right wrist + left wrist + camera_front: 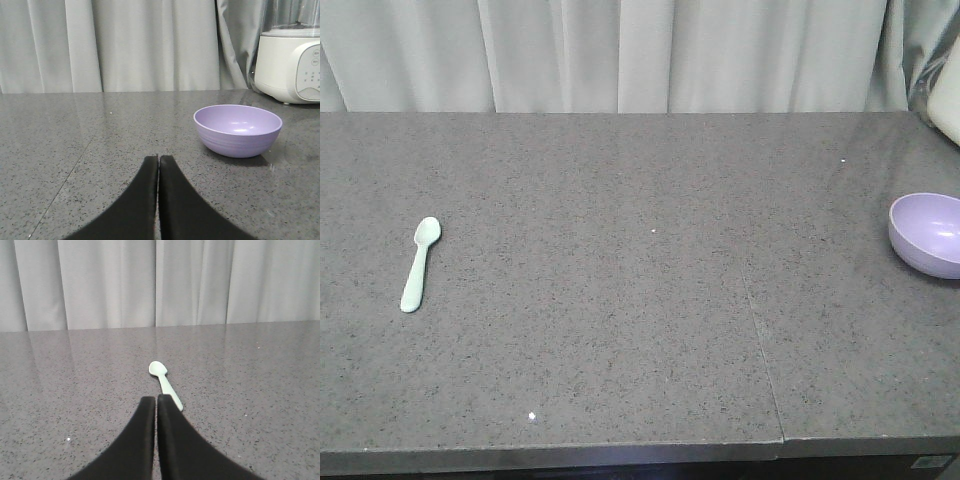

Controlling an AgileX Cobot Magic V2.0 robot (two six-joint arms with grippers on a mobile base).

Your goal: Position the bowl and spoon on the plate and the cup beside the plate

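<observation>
Left gripper (156,400) first: jaws pressed flat together on nothing, and just off the tips toward one o'clock lies the spoon (165,380), scoop pointing away at eleven, flat on the grey stone counter (260,390). Over to the right gripper (158,159), jaws closed tight and empty too, with the bowl (237,130) upright at two o'clock, clear of the tips. Beyond it at one o'clock, a white appliance (290,65) stands before the curtain (150,45).

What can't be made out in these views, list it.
Plate and cup: in none of the three views.
Bowl: front view, cut off by the right edge.
Spoon: left wrist view, handle end partly hidden behind the left gripper.
White appliance: right wrist view, cut by the frame edges.
</observation>
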